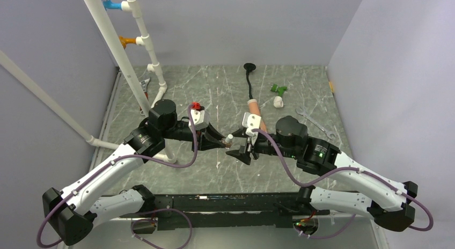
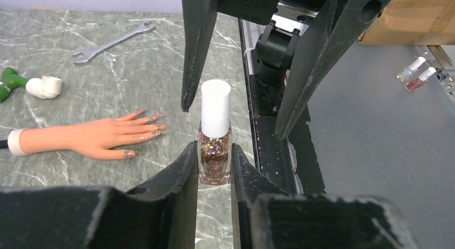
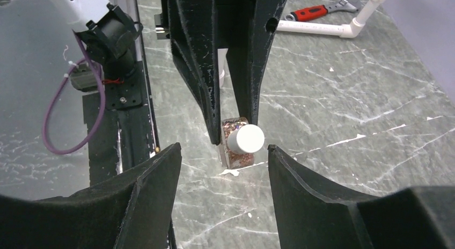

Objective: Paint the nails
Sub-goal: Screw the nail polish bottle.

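My left end effector (image 2: 214, 171) is clamped narrow on the glitter polish bottle (image 2: 214, 155). My right end effector (image 3: 222, 148) stands wide, flanking its white cap (image 3: 245, 138) without touching it. The cap is on, and the nails already have glitter polish on them. The nails (image 2: 153, 123) lie on the mannequin hand (image 2: 91, 137) near the bottle, with bare counter (image 2: 134, 61) between. The black edge rail (image 2: 268, 147) runs along the counter's near edge.

Peach mannequin hand (image 2: 91, 137) (white cuff (image 2: 16, 142)), white-capped bottle (image 2: 214, 152) — coppery glitter; grey-marbled table (image 2: 134, 77).
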Available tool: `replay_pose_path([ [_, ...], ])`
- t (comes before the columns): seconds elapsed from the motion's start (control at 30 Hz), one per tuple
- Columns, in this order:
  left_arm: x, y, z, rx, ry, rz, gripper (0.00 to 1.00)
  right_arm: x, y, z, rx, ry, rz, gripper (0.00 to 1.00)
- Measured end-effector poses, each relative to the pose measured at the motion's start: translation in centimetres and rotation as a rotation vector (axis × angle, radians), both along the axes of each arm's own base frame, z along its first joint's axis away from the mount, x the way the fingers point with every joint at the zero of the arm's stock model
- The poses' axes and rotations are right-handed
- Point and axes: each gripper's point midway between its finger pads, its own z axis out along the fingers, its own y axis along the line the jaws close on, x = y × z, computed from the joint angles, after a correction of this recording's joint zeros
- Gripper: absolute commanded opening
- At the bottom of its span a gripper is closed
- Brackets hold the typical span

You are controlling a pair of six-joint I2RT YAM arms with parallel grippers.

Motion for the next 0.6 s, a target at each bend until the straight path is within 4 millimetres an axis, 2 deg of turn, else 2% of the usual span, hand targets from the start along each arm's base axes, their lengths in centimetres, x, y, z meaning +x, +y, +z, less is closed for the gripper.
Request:
replay_pose_path([
  [0.07, 0.0, 0.0, 0.0, 0.002, 0.002, 0.0, 0.0, 0.3, 0.2, -0.1, -0.006, 0.002, -0.008, 0.61],
  [0.27, 0.0, 0.0, -0.1, 0.002, 0.003, 0.0, 0.0, 1.3, 0.4, 0.6, 0.006, -0.007, -0.041, 0.49],
  [0.6, 0.1, 0.0, -0.1, 0.003, 0.003, 0.003, 0.0, 2.5, 0.2, 1.1, 0.027, -0.002, -0.074, 0.4],
])
